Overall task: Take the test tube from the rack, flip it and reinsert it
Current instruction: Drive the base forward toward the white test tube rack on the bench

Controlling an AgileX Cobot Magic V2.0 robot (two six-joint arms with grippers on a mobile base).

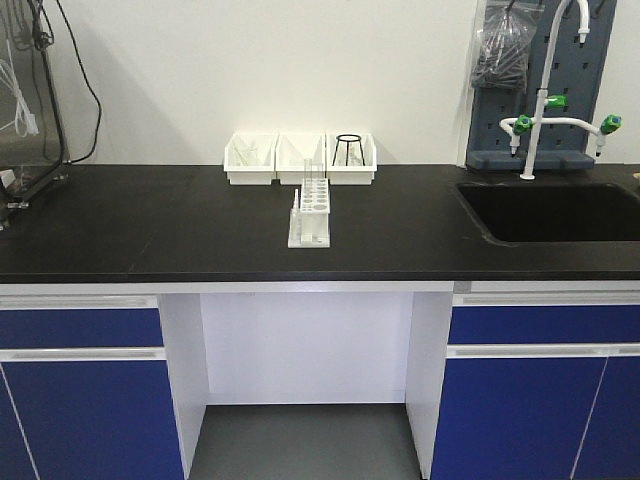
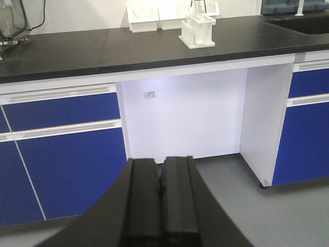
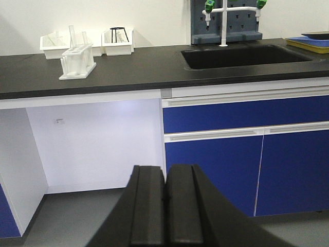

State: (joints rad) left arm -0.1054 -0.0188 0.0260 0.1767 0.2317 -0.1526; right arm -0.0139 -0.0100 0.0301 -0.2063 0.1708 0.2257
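Observation:
The white rack (image 1: 310,213) stands on the black counter, in front of the white bins. Clear test tubes (image 1: 314,172) stand upright in its far end. The rack also shows in the left wrist view (image 2: 197,31) and in the right wrist view (image 3: 77,61), where two tubes (image 3: 72,36) rise from it. My left gripper (image 2: 161,163) is shut and empty, in front of the counter at about the height of its top and far from the rack. My right gripper (image 3: 165,171) is shut and empty, also at about the height of the counter top. Neither gripper shows in the front view.
Three white bins (image 1: 300,157) stand behind the rack; the right one holds a black wire stand (image 1: 348,149). A sink (image 1: 550,210) with a white tap (image 1: 545,95) is at the counter's right. Blue cabinet doors (image 1: 80,400) flank an open knee space (image 1: 305,350).

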